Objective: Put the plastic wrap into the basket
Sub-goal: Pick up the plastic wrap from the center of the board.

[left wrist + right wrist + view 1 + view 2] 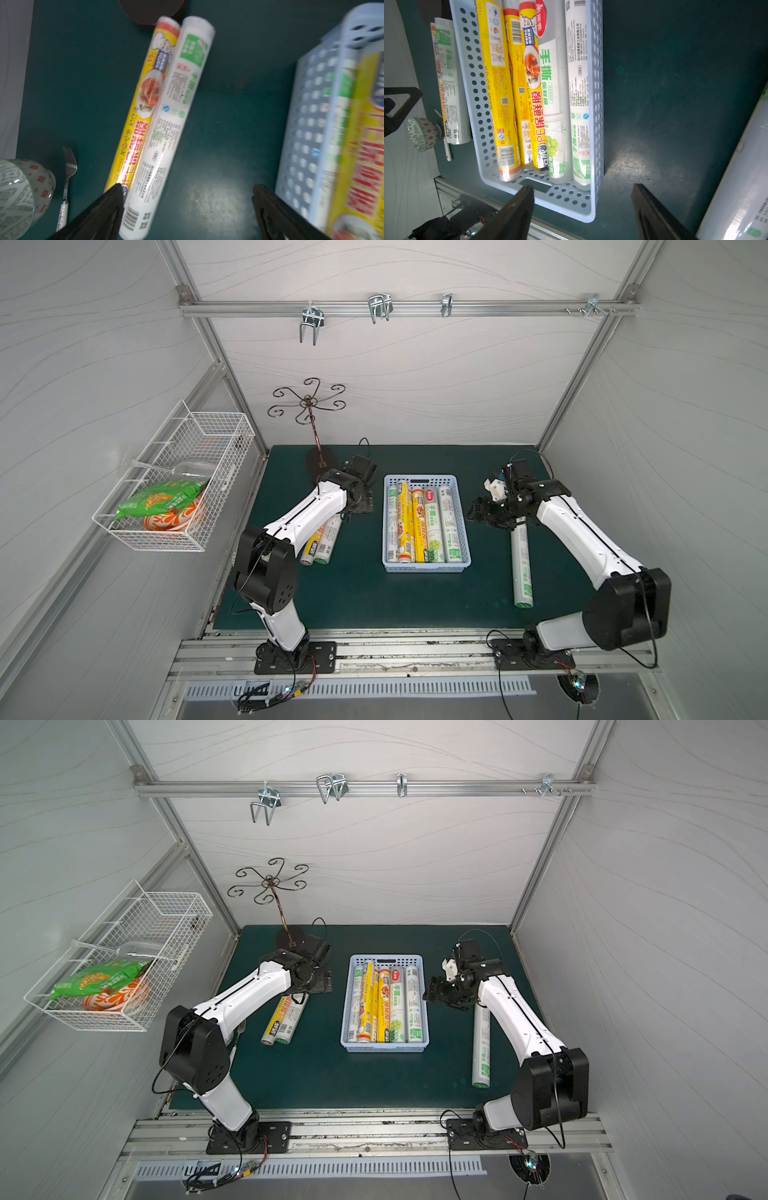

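The light-blue basket [426, 567] [384, 1046] sits mid-mat and holds several plastic wrap rolls [419, 526] [529, 93], yellow and white-green, lying side by side. Left of it, a yellow roll [312, 546] [143, 104] and a white roll [329, 541] [172, 124] lie together on the mat, partly under my left arm. My left gripper [358, 506] [187, 199] hangs open and empty between these two and the basket wall [307, 124]. Right of the basket lies another white roll [521, 568] [737, 176]. My right gripper [484, 512] [583, 197] is open and empty by the basket's right side.
A white wire basket [174, 489] with snack bags hangs on the left wall. A curled metal stand [309, 406] rises at the mat's back left. A patterned cup [20, 197] and a fork [68, 176] sit near the mat's left edge. Hooks [379, 306] hang on the back rail.
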You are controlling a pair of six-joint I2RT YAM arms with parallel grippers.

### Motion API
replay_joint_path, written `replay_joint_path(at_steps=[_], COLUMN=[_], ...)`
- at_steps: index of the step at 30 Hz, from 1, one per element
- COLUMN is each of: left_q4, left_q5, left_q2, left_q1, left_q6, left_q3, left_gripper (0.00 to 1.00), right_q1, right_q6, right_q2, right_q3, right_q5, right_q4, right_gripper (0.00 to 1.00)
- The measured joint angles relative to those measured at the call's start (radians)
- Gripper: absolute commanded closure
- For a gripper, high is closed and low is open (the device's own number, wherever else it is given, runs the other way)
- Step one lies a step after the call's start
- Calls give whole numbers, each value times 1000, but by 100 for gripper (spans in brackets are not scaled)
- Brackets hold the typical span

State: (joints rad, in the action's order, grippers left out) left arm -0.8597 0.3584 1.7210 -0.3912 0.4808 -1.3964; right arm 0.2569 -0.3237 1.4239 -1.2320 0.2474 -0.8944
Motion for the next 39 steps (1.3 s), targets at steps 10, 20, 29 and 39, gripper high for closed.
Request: replay_joint_path(at_steps=[10, 20, 29, 39], left_q4=[85, 153, 196, 264], left_q5=[-72, -130, -147, -188], left_q2=[32, 72, 111, 114], left_q1=[100, 123, 123, 122], left_q6=[32, 27, 9, -33], left_q3=[92, 123, 133, 166], left_gripper=[1, 1, 1, 2], right_q1=[-27, -43, -57, -61], right_q6=[2, -2, -2, -3], right_q2=[0, -14, -37, -49], right_q3=[49, 94, 97, 113], right_q5=[-9, -29, -45, -49], right_q4=[2, 14, 23, 27], right_gripper=[11, 2, 1, 1])
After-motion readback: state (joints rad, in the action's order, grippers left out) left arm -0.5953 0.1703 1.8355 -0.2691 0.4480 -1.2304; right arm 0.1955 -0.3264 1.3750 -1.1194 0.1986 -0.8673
